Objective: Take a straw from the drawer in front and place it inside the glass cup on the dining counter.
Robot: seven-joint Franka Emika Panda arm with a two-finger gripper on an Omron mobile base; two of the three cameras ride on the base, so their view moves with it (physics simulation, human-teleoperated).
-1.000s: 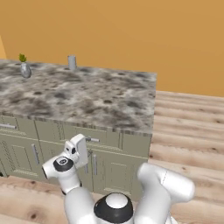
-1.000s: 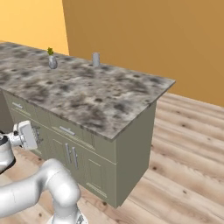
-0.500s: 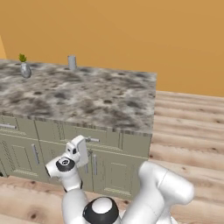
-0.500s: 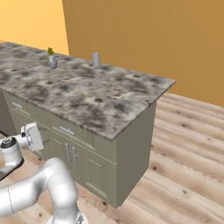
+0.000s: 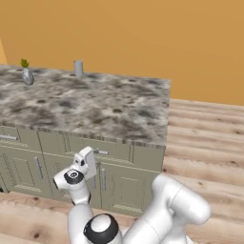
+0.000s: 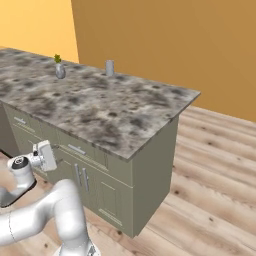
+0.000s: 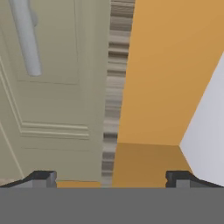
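Note:
The drawer [image 5: 116, 149] below the dining counter [image 5: 95, 102] is shut, its slim silver handle [image 5: 101, 152] just right of my gripper [image 5: 88, 160]. The straw is hidden. The glass cup [image 5: 78, 68] stands at the counter's far edge, also seen as the glass cup [image 6: 109, 67] in the right base view. There my gripper [image 6: 47, 156] hangs left of the drawer [image 6: 91, 156], in front of the cabinets. In the hand view, the gripper [image 7: 111, 178] is open, fingertips [image 7: 41, 177] wide apart with nothing between them, facing the drawer's front panel [image 7: 52, 87].
A small grey vase [image 5: 27, 75] with a green sprig stands left of the cup. Tall cabinet doors with upright handles [image 5: 103, 178] sit under the drawers. Another drawer [image 5: 9, 137] lies to the left. Wooden floor [image 5: 205, 143] spreads to the right; an orange wall [image 5: 143, 38] rises behind.
The hand has edged right, closer to the drawer's handle, while the arm's elbow has swung lower. The jaws stay wide apart.

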